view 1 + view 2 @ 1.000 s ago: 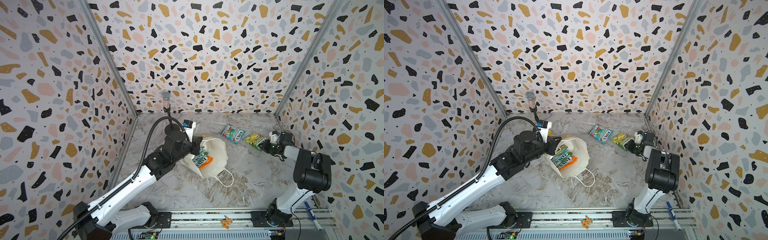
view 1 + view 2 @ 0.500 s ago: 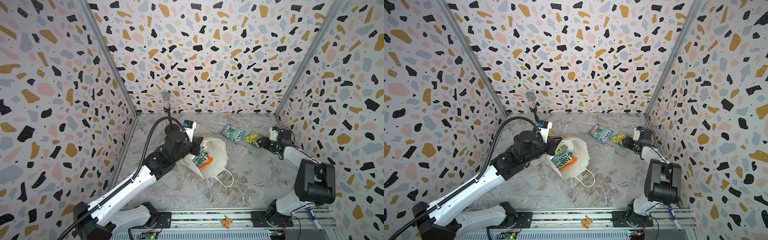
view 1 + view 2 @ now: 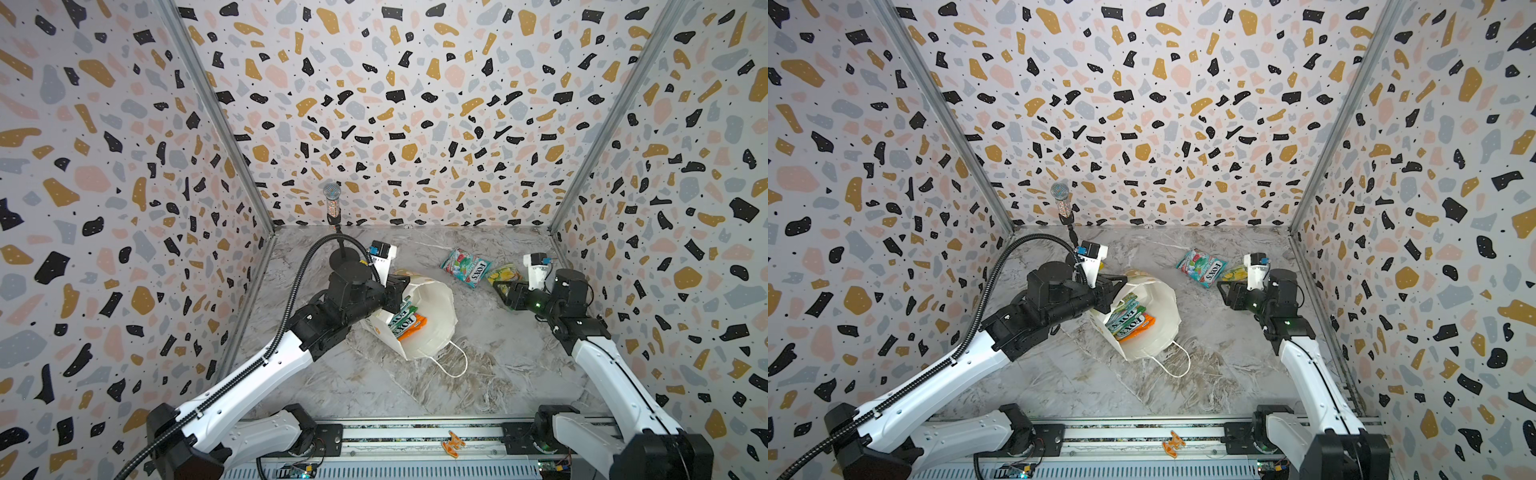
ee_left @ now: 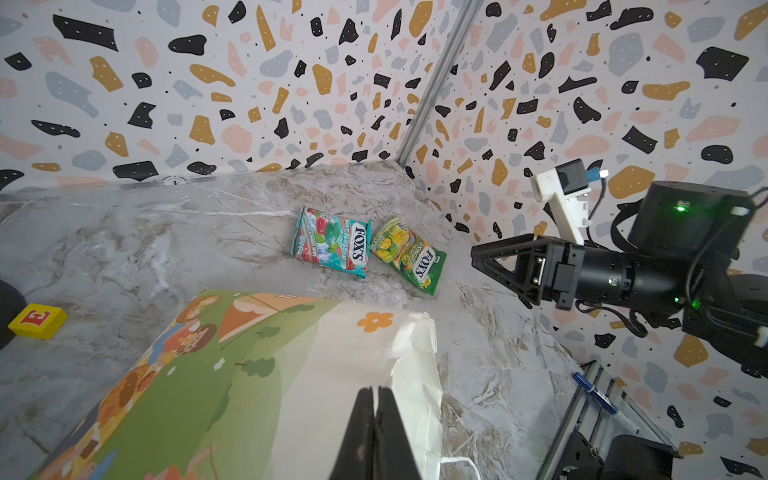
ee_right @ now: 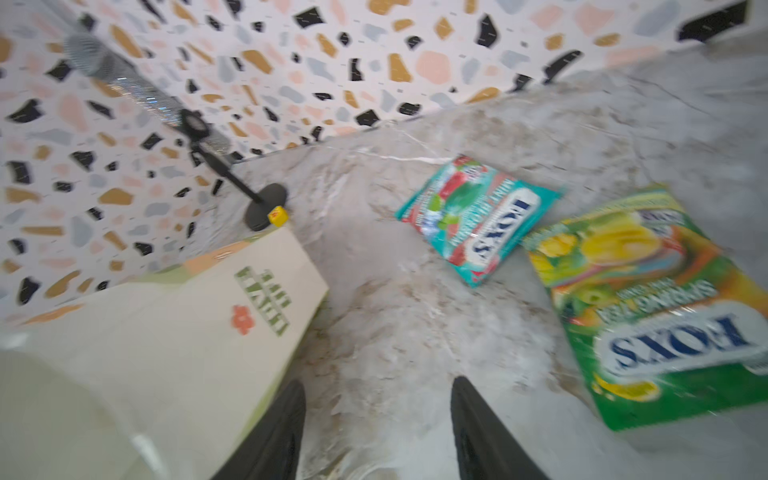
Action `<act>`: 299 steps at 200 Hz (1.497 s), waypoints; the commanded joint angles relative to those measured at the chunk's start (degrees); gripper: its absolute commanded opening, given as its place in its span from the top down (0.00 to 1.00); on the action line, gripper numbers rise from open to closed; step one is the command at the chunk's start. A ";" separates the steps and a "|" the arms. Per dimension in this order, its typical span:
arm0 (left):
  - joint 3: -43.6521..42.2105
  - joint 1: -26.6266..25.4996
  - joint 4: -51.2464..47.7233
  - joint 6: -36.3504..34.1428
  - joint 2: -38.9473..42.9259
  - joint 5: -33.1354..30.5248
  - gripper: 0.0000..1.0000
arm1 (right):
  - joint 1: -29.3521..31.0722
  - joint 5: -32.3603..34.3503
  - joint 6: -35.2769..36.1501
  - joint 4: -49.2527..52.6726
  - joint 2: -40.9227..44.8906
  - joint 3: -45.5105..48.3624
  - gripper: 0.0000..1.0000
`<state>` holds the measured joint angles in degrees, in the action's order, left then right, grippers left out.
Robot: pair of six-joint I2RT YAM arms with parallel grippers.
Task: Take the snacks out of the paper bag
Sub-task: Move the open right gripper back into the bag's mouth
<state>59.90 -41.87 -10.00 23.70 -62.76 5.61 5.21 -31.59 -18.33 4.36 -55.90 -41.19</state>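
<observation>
1. One marble table (image 3: pixel 478 386) floors the patterned booth. In both top views its widest bare stretch runs from 4 to 8 o'clock of the paper bag, down to the front rail.
2. The paper bag (image 3: pixel 436 307) lies tipped at the table's middle, mouth gaping up, cord handle (image 3: pixel 451 361) trailing at 5 o'clock. Only the top views look inside. The left wrist view shows its printed meadow face, and the right wrist view its green lettering.
3. The left gripper (image 4: pixel 376 392) has its jaws pressed together, pinching the bag's rim at the bag's 10 o'clock.
4. The right gripper (image 5: pixel 378 415) hovers empty with jaws spread at the bag's 3 o'clock, close to the right wall, bare marble showing between its fingers.
5. A microphone (image 3: pixel 332 203) on a stand rises at 11 o'clock against the back wall.
6. Of the snacks, the green and orange packets in the bag (image 3: pixel 405 322) show only from above; their count I cannot tell. The teal packet (image 3: pixel 465 267) and the green-yellow packet (image 3: pixel 505 273) lie flat at the bag's 1 to 2 o'clock, just beside each other near the back-right corner. The right gripper sits at the green-yellow packet's 6 o'clock.
7. A yellow cube (image 4: pixel 37 320) shows clearly only in the wrist views, beside the stand's base.
</observation>
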 commanded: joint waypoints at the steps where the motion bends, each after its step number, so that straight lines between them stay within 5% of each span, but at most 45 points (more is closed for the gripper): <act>1: -1.59 -0.14 4.72 0.97 0.69 1.51 1.00 | 7.20 -1.93 -3.70 0.15 4.01 0.68 0.42; 61: -2.07 -0.14 6.57 2.71 0.72 0.19 1.00 | 32.26 12.43 -8.33 -3.70 2.04 0.91 0.44; 126: -1.06 -0.14 6.18 3.59 0.14 0.06 1.00 | 45.34 20.26 -9.45 -6.52 -7.53 -1.01 0.48; 180: -0.93 -0.14 6.48 3.96 0.18 -0.31 1.00 | 49.07 23.73 -12.61 -9.05 -14.37 -2.13 0.51; 299: -1.69 -0.23 6.57 3.74 0.02 2.28 1.00 | 49.10 27.56 -31.21 -20.78 -26.09 -8.57 0.59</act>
<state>58.11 -41.87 -5.87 27.86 -62.76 6.79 54.13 -4.54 -44.84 -13.39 -80.51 -47.22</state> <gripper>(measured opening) 0.047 0.410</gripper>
